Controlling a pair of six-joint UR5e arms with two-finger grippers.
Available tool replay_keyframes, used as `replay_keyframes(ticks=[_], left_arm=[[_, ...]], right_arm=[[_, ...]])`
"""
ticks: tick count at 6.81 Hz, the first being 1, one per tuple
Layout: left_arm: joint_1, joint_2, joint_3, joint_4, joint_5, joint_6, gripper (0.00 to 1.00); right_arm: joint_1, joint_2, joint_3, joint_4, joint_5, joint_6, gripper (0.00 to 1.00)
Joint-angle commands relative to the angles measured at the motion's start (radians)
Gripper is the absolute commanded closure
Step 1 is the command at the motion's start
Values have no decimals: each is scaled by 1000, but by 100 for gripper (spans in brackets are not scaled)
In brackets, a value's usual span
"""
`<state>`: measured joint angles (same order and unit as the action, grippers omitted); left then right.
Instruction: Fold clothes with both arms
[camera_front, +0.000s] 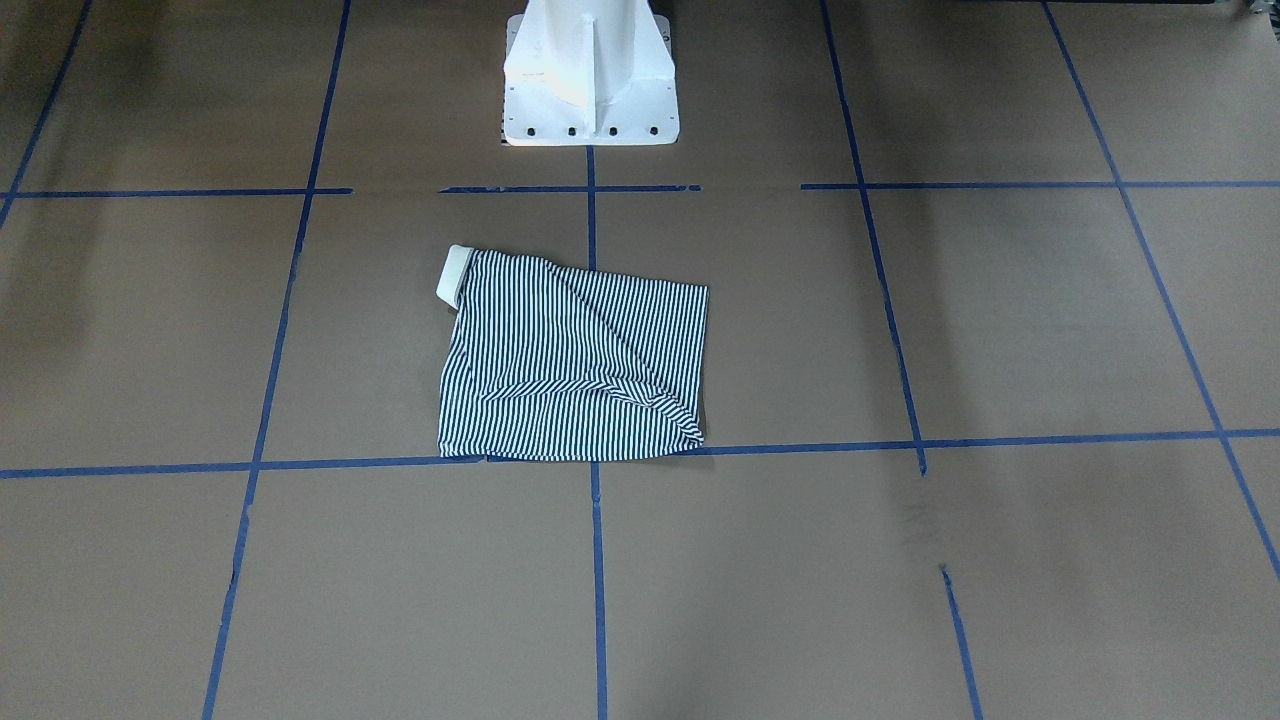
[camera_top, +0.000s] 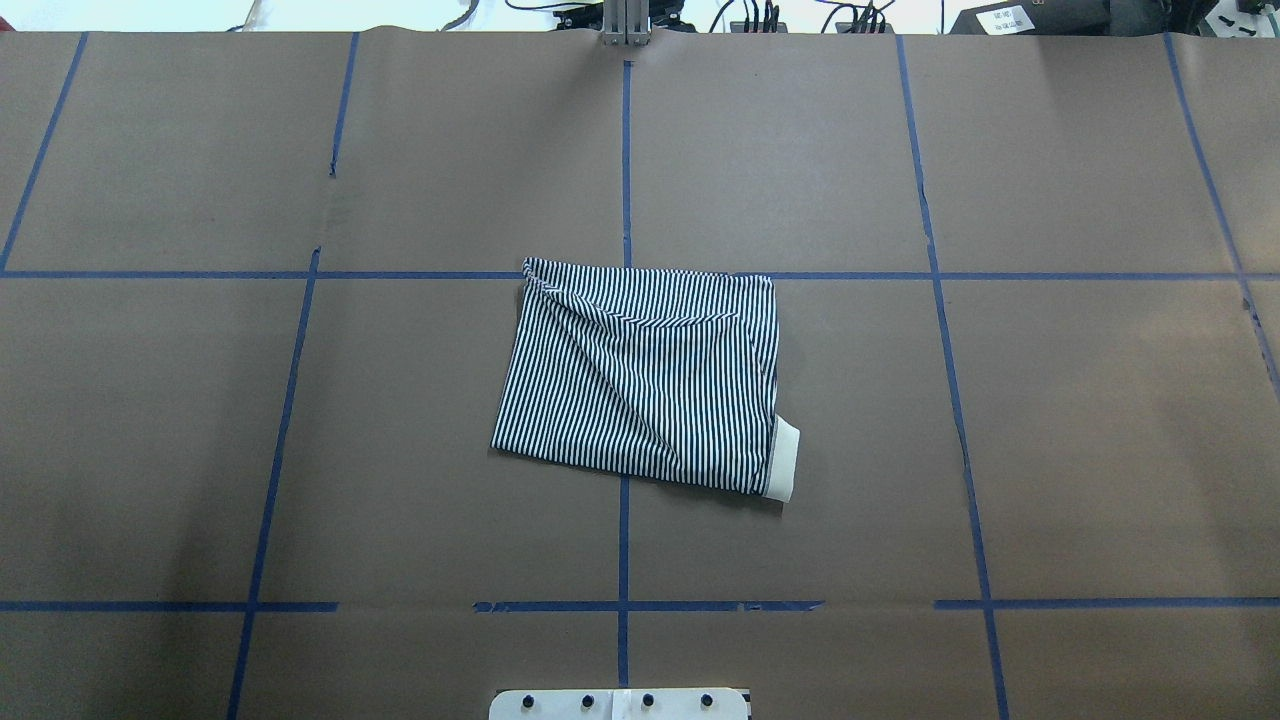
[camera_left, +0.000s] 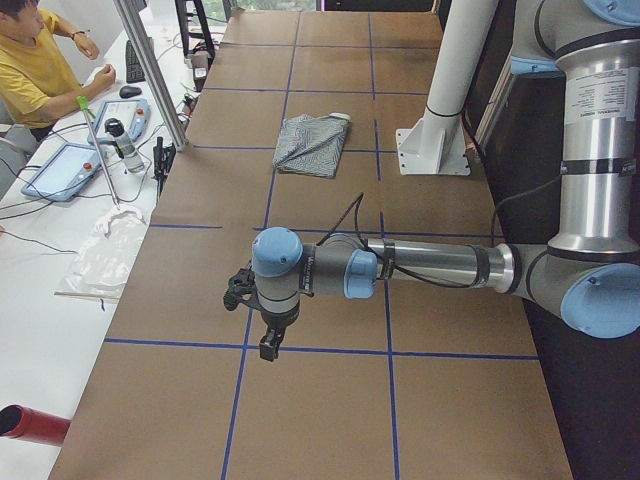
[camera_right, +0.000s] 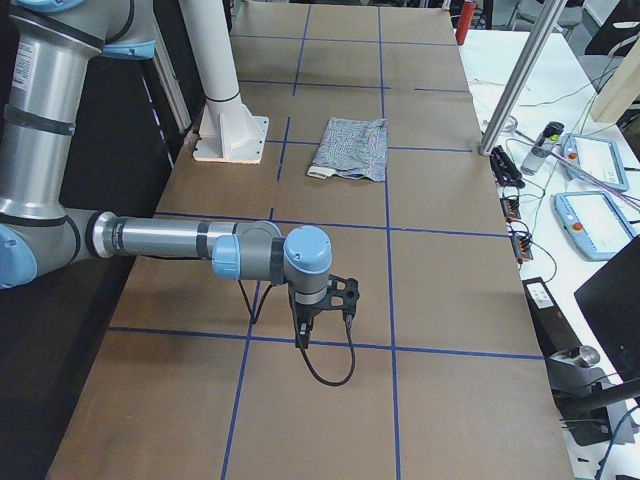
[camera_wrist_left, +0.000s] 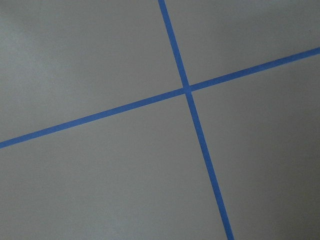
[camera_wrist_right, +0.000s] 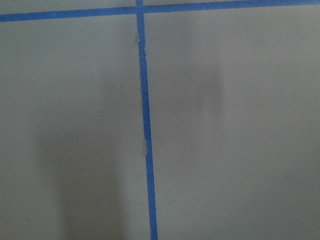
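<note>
The front view looks steeply down from across the table (camera_front: 1000, 320), the base (camera_front: 588, 70) at its top edge. The overhead view looks forward and down from behind the robot, the base at its bottom edge. These 2 share the shirt (camera_front: 575, 365) and the tape (camera_front: 1000, 185) around it, turned end for end. The 2 side views look along the table from opposite ends: 1 has the left arm (camera_left: 420, 265) near and large, the other the right arm (camera_right: 180, 240). Both show the shirt far off by the base. The 2 wrist views face down, close on table and tape.
</note>
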<state>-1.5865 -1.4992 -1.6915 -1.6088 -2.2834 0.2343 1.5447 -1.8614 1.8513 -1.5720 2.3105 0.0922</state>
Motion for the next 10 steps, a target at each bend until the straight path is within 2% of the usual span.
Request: replay_keyframes(ticks=[1, 5, 10], left_arm=[[-1, 14, 1, 0, 1, -1, 0], [-1, 29, 6, 1, 2, -1, 0], [0, 30, 13, 3, 4, 0, 0]], right_arm=[[0, 1, -9, 6, 1, 0, 0], [0, -39, -24, -6, 9, -3, 0], [0, -39, -26, -6, 14, -2, 0]])
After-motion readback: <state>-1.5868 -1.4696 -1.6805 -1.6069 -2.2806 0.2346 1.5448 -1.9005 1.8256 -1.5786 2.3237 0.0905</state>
